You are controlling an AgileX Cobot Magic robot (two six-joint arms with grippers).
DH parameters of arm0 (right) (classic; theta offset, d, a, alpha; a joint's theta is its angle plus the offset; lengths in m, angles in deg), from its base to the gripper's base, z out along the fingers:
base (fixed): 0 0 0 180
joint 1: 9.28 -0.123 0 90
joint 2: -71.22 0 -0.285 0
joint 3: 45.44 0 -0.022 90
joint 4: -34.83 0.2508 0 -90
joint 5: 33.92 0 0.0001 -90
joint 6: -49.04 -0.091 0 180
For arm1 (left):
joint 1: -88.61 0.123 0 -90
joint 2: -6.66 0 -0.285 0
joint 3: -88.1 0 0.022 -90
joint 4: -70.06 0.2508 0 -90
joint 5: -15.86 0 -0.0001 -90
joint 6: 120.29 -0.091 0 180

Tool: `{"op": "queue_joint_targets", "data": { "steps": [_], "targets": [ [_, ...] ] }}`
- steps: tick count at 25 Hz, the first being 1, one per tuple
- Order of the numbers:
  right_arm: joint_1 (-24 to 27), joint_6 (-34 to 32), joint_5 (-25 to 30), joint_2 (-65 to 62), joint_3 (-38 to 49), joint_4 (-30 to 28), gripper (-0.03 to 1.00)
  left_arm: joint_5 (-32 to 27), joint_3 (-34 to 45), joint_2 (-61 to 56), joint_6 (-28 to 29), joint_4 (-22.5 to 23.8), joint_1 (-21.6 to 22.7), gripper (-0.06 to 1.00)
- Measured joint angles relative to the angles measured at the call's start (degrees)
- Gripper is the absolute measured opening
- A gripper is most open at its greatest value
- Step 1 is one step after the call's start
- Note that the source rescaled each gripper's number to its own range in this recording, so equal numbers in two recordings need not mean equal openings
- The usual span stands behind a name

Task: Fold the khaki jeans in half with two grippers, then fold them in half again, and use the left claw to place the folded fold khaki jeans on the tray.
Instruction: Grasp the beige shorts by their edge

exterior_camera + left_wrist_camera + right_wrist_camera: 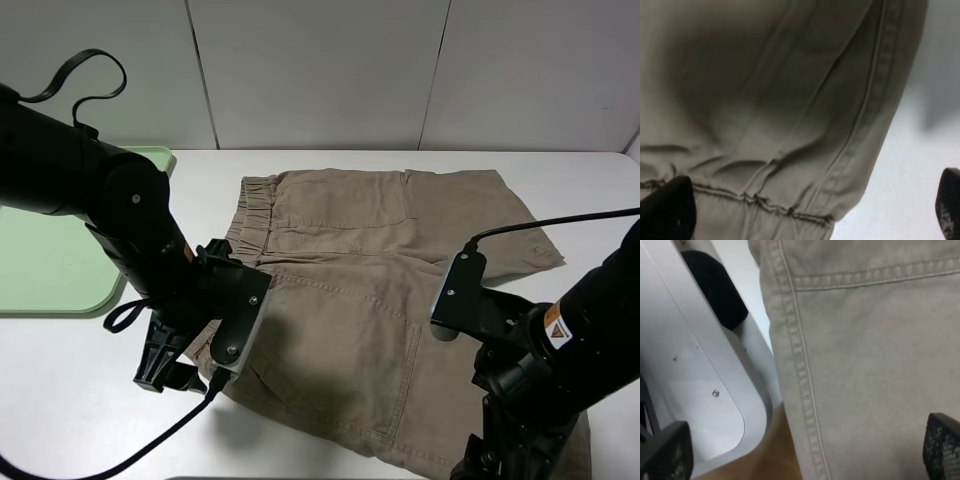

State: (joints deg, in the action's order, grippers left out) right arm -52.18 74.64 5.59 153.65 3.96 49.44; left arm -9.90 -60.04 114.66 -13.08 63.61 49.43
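Observation:
The khaki jeans [370, 290] lie spread flat on the white table, waistband toward the left. My left gripper [165, 372] hovers low at their near left corner. In the left wrist view its black fingertips [665, 212] stand wide apart, open, with the gathered waistband corner [790, 165] between them. My right gripper [492, 458] is at the near right hem. It is open too, and its fingertips [942, 447] straddle the stitched hem edge [800, 390]. The pale green tray [50, 260] lies at the far left, with nothing on it.
The table's front edge with a rounded white corner [715, 390] shows beside the hem, with brown floor [770, 460] below it. A black cable [150, 445] trails from the left arm across the near table. A white panel wall stands behind.

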Motion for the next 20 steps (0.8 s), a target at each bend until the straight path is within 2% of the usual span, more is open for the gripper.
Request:
{"op": "queue_joint_targets", "data": {
  "steps": [7, 17, 20],
  "targets": [
    [0.0, 1.4, -9.8, 0.9, 6.8, 1.6, 1.0, 0.1, 0.0, 0.0, -1.4, -0.9, 0.0, 0.95],
    [0.0, 2.8, -12.7, 7.5, 7.0, 1.6, 1.0, 0.1, 0.0, 0.0, -1.5, -1.1, 0.0, 0.94],
    [0.0, 3.0, -13.9, 10.2, 7.0, 1.8, 1.0, 0.1, 0.0, 0.0, -1.6, -2.5, 0.0, 0.94]
  ]
}}
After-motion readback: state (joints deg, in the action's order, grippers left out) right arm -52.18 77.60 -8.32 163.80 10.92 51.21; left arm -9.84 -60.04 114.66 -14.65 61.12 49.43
